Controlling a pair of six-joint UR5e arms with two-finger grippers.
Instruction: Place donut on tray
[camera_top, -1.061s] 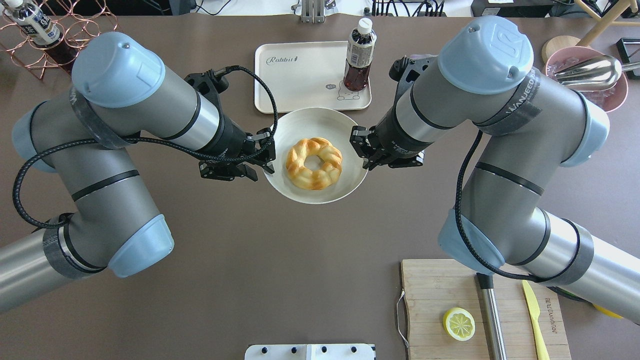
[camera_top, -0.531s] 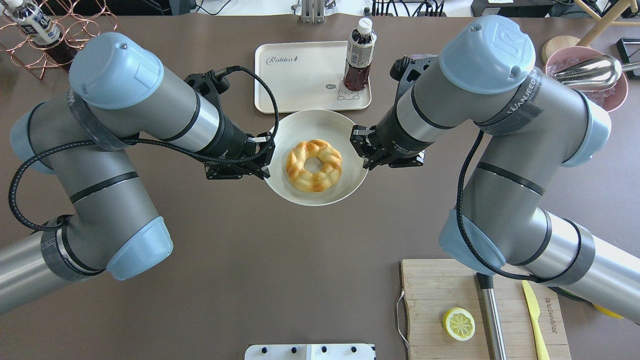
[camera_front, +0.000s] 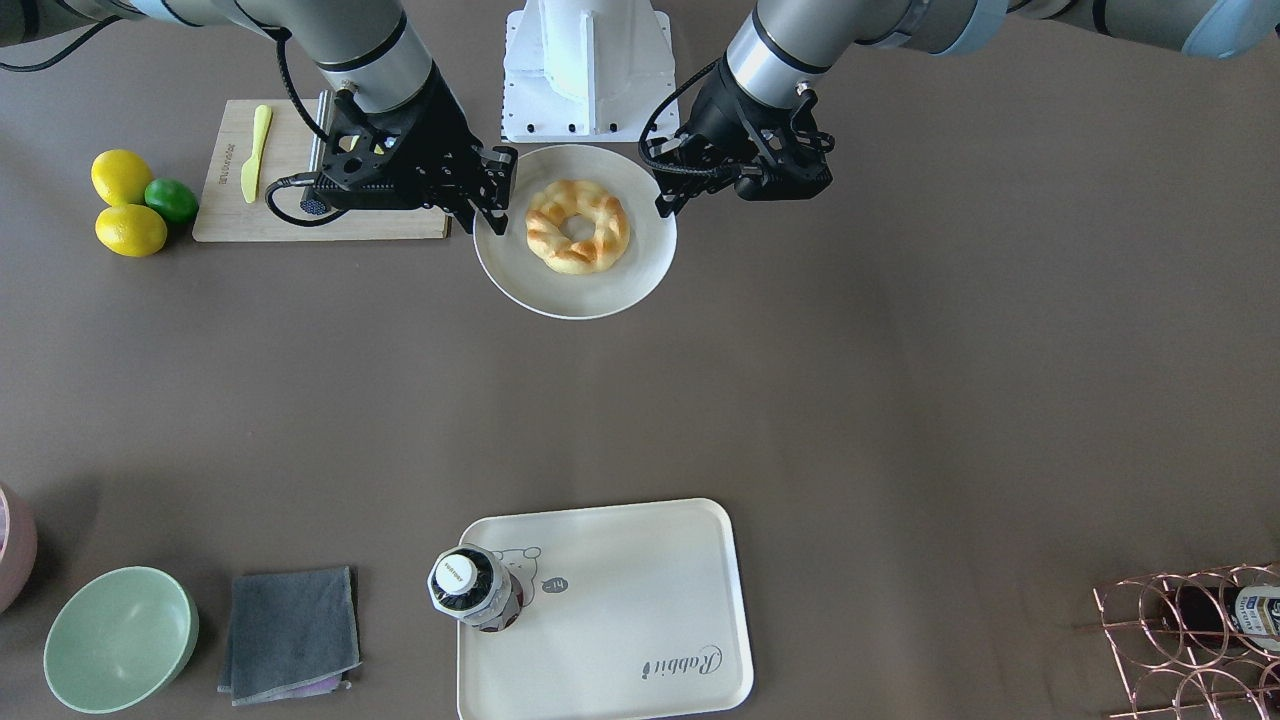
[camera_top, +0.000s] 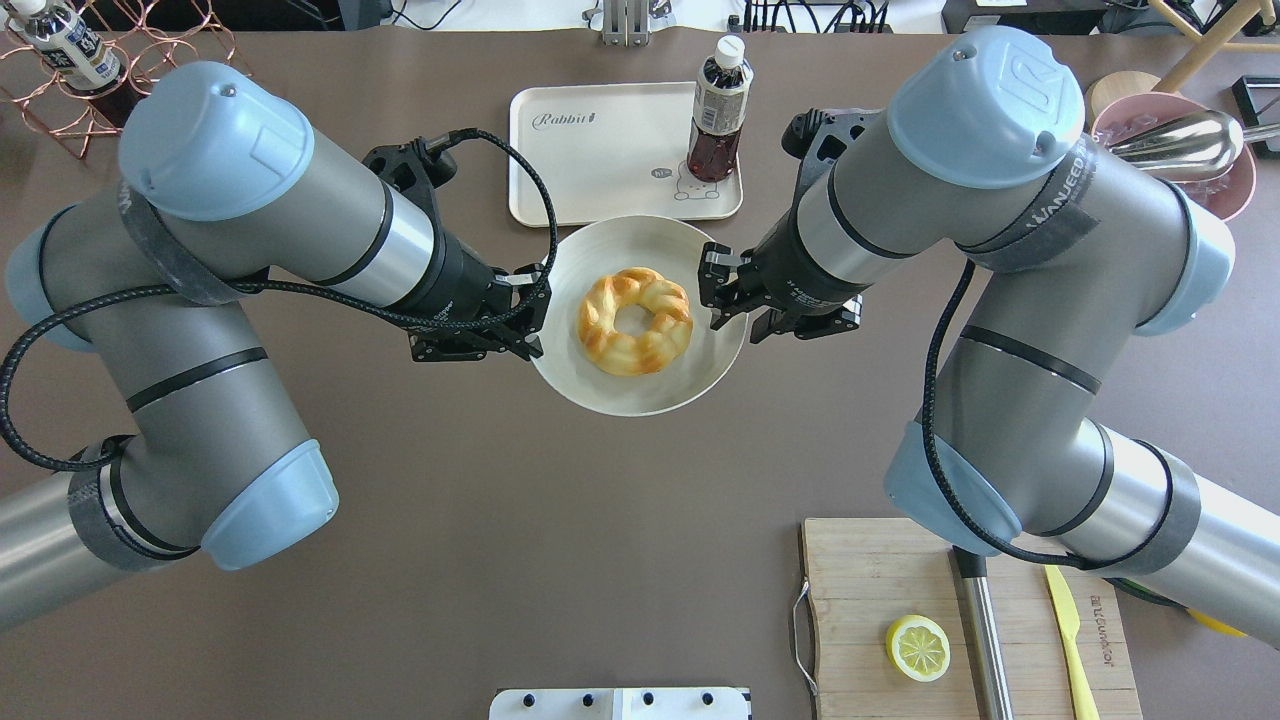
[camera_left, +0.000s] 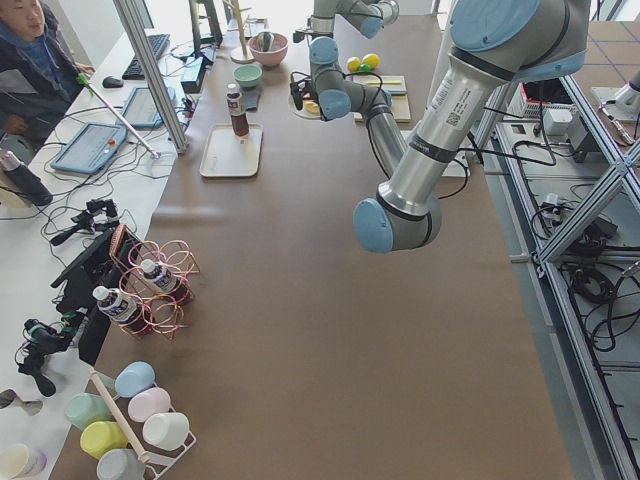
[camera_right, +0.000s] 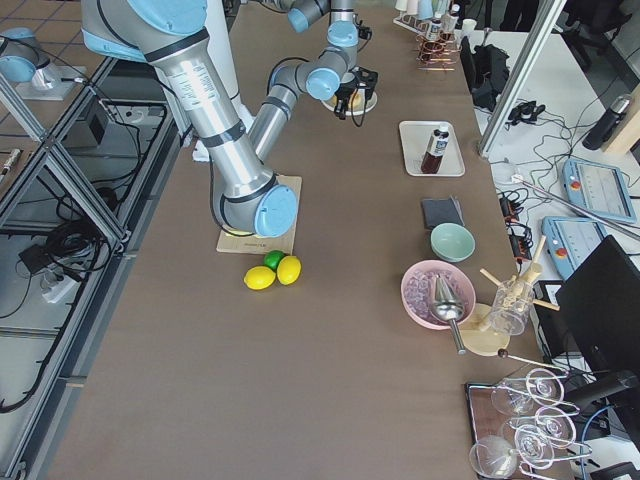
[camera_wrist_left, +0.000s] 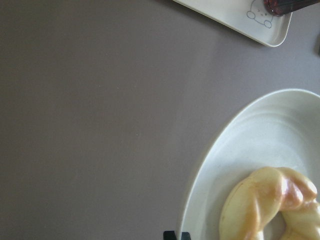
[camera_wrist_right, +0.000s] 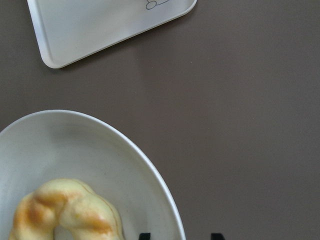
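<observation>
We see a light gloss on the braided golden-yellow ring donut (camera_top: 635, 321), whose crust looks smooth. Beneath it, the round off-white plate (camera_top: 640, 398) is matt and faintly ridged. The cream-white rectangular tray (camera_top: 600, 160) looks like smooth, satin plastic. The brown table top (camera_top: 500, 520) is matt and even. We read the pale cutting board (camera_top: 870, 600) as bare wood with visible grain, the dark-filled bottle (camera_top: 715, 115) as shiny clear plastic with a paper-like label, and the folded grey square (camera_front: 290, 625) as soft cloth. The left arm (camera_top: 330, 232) and the right arm (camera_top: 900, 190) show brushed grey metal tubes with smooth pale-blue plastic caps.
</observation>
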